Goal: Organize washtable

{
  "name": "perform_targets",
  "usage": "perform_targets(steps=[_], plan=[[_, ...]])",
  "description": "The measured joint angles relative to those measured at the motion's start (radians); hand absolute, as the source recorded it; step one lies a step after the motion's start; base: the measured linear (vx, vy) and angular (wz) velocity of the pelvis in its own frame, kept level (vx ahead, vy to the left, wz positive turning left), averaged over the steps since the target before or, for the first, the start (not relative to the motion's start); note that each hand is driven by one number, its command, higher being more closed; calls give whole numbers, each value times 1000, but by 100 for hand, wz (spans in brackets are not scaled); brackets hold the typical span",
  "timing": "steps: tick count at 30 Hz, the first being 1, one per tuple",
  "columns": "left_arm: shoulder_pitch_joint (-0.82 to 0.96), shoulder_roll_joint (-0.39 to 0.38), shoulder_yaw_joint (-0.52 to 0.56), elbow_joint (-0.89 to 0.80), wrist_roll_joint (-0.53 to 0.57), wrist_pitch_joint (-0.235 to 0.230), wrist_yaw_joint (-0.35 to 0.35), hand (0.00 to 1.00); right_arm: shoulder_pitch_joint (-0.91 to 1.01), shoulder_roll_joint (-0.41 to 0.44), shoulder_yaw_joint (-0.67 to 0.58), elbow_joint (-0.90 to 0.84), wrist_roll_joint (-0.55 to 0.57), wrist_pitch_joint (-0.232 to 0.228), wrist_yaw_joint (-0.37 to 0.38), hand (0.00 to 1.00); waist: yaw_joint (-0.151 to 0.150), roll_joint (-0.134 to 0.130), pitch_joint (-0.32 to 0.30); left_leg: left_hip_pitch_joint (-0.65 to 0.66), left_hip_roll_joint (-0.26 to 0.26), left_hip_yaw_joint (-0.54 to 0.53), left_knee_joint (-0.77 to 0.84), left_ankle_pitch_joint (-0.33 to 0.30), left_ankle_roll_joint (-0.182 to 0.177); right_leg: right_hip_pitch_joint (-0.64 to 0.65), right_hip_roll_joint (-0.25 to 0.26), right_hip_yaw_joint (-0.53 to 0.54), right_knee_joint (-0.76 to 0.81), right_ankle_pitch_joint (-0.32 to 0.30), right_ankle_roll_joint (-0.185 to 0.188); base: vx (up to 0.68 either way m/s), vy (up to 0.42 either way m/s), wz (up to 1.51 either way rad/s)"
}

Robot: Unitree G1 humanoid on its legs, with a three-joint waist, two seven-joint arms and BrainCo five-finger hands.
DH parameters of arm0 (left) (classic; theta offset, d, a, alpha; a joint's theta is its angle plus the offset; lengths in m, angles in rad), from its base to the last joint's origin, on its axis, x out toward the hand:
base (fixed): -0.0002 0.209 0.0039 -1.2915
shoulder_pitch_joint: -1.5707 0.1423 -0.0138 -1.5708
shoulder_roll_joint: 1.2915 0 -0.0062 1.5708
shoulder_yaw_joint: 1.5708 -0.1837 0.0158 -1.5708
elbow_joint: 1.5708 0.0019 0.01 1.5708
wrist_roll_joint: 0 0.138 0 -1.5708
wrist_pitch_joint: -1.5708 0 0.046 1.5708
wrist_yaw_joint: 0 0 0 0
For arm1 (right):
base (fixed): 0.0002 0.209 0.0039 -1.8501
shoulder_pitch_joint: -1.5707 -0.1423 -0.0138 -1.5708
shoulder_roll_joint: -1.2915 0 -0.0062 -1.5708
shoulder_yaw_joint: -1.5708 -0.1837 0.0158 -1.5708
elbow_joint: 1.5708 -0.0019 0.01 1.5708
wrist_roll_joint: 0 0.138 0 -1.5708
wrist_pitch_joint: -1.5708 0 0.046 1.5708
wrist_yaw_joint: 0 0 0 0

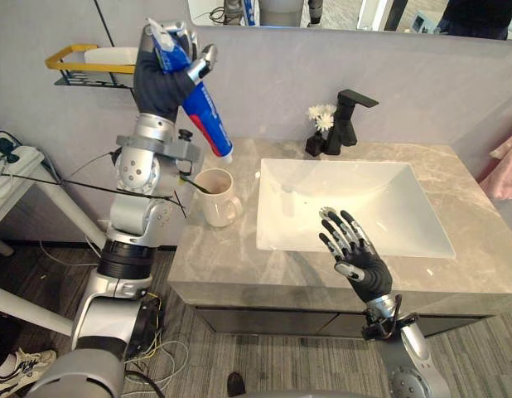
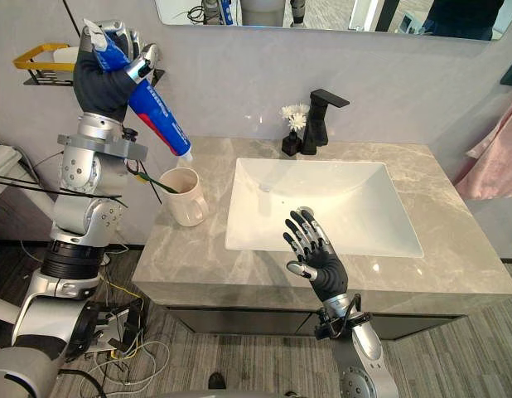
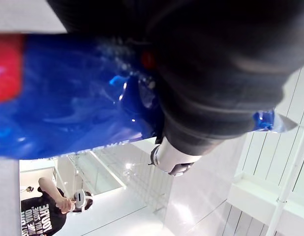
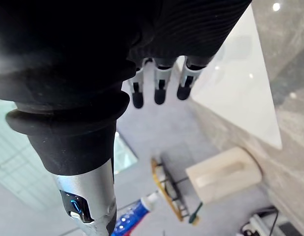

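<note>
left hand (image 1: pixel 161 83): clamped on toothpaste tube (image 1: pixel 203 113), cap aimed at cup (image 1: pixel 219 203), likely for stowing.
right hand (image 1: pixel 359 257): fingers apart, idle over sink (image 1: pixel 405 199).

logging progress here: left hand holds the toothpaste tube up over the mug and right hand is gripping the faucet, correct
Not quite. The right hand is not gripping the faucet. It is open with straight fingers over the front edge of the sink, well apart from the faucet, as the left eye view shows. The left hand does hold the toothpaste tube up over the mug.
</note>
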Motion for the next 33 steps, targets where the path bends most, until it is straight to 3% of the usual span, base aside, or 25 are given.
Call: perform_targets(steps=[23, 33], plan=[[85, -7, -2, 0, 76, 3, -19, 100, 0, -4, -1, -2, 4, 1, 17, 0, 0, -8, 5, -8, 2, 14, -5, 0, 0, -16, 0, 12, -1, 5, -1, 8, 7, -2], [85, -7, 2, 1, 96, 2, 3, 100, 1, -4, 1, -23, 5, 2, 21, 0, 0, -28, 19, -20, 3, 26, -5, -1, 0, -33, 1, 28, 0, 11, -2, 5, 4, -2]])
